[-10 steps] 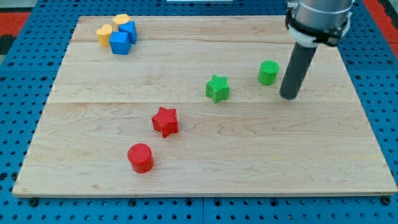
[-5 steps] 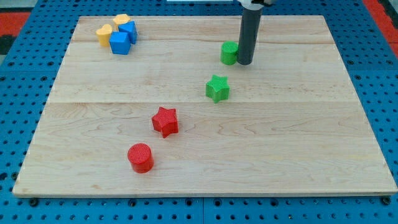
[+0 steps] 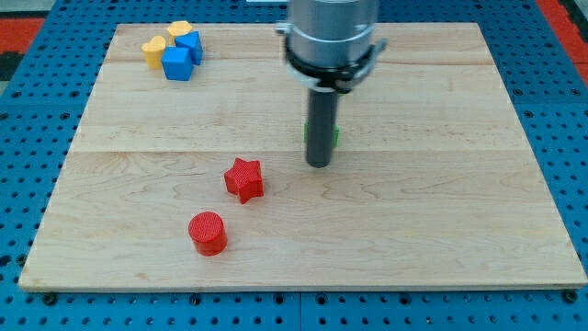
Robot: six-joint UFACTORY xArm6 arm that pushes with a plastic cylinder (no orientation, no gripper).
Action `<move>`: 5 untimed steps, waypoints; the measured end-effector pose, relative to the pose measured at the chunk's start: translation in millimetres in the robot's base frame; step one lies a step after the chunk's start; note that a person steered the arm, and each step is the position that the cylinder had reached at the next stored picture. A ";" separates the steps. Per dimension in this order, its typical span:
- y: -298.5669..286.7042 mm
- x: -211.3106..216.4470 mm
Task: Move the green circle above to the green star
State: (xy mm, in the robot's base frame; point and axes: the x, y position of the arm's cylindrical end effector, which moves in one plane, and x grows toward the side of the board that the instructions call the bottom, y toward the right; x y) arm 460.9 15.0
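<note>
Hiding green block (image 3: 333, 136): my tip (image 3: 318, 165).

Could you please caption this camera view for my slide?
My tip rests below the mostly hidden green star; green circle unseen.

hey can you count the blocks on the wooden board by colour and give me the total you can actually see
Red: 2, the red star block and the red cylinder block.
Blue: 2, blue blocks.
Yellow: 2, yellow blocks.
Green: 1, a green sliver behind my tip; shape hidden.
Total: 7 visible.
</note>
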 end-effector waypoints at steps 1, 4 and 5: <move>16.1 -12.0; -31.0 -28.7; -0.5 -35.4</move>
